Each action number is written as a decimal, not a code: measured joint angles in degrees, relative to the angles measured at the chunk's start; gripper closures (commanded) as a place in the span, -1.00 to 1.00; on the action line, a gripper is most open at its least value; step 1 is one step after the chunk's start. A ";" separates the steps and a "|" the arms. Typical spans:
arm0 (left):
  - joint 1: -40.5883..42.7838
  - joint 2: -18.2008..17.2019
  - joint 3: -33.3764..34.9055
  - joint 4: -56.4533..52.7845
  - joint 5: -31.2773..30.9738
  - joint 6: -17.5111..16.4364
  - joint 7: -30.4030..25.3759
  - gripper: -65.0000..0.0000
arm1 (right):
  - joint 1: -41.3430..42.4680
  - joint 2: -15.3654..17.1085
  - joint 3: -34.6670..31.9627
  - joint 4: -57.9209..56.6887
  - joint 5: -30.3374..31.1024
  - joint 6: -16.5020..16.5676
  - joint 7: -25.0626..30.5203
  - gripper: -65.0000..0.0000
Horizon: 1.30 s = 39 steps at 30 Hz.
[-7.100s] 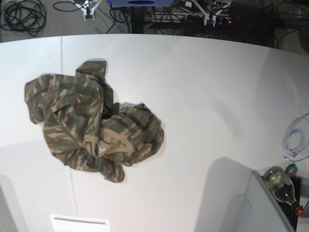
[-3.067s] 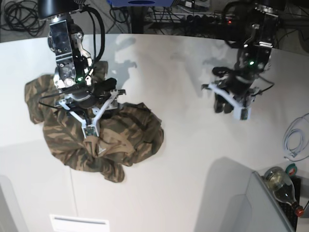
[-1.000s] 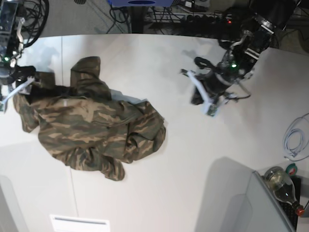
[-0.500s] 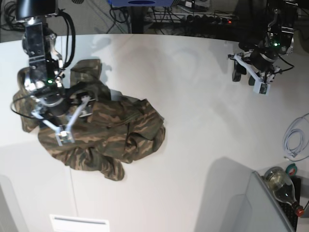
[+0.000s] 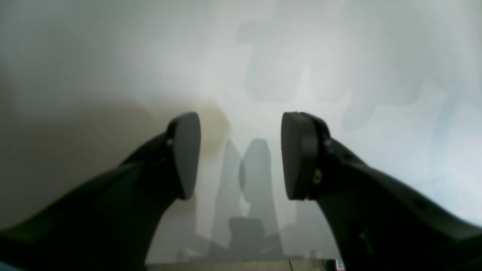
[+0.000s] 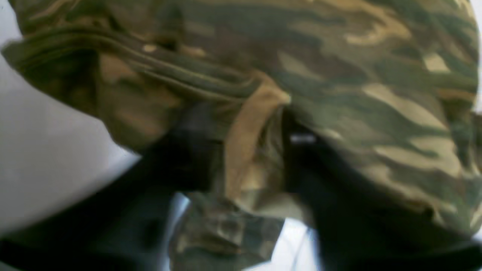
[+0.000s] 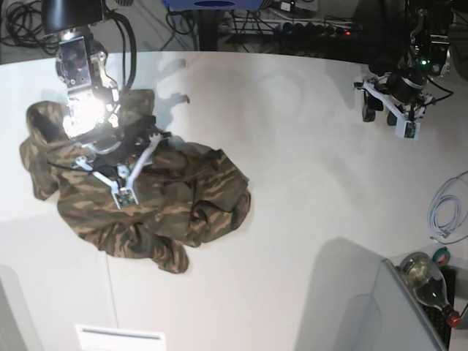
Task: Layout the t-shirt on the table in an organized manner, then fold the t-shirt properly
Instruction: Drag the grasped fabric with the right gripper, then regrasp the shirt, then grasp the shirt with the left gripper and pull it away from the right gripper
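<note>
Camouflage t-shirt point(image 6: 339, 94) between dark, still open jaws

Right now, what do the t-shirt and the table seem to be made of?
The t-shirt looks like soft woven or knit cloth, matte: it lies in crumpled folds, with a ribbed hem visible in the right wrist view. The table seems a hard, smooth white laminate or painted board with a slight sheen; it shows soft shadows and faint reflections.

No text, label, brand, number or sign can be read anywhere. A small white-and-red tag point(image 5: 340, 264) at the bottom edge of the left wrist view carries tiny dark marks, too small to make out.
</note>
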 measured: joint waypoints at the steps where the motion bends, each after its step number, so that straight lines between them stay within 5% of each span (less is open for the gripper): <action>1: 0.00 0.04 0.04 0.00 -0.02 -0.26 -0.07 -0.01 | -1.18 0.26 0.11 1.51 -0.17 0.61 -0.04 0.84; 5: -0.33 -0.04 0.07 -0.02 -0.15 -0.20 0.02 -0.01 | -6.99 -0.22 0.22 9.40 0.17 4.59 -0.02 1.00; 10: -3.93 -0.33 3.96 0.02 0.00 0.20 -0.22 -0.01 | -16.11 0.02 0.39 16.02 -0.09 5.22 0.22 1.00; 17: -16.48 0.04 22.53 -0.13 0.00 0.26 0.61 0.00 | -24.79 0.39 0.70 16.41 -0.31 5.33 0.28 1.00; 22: -29.40 7.91 36.09 -3.98 -0.83 1.36 0.22 0.01 | -25.81 2.36 0.63 16.39 -0.22 5.35 0.20 1.00; 25: -36.17 13.14 42.77 -12.52 -0.39 5.01 0.48 0.29 | -25.83 2.47 2.64 16.39 -0.26 5.38 0.20 1.00; 29: -43.89 17.09 53.83 -26.25 -0.09 8.41 0.22 1.00 | -25.77 2.14 7.34 14.32 0.20 5.38 0.15 1.00; 35: -44.19 16.81 58.25 -30.42 -0.68 9.88 -2.19 1.00 | -23.19 1.97 14.25 8.20 0.15 5.55 0.42 1.00; 39: -37.62 10.58 58.05 -21.14 -0.83 10.49 -3.43 1.00 | -19.26 1.86 18.95 1.81 0.57 5.95 0.61 1.00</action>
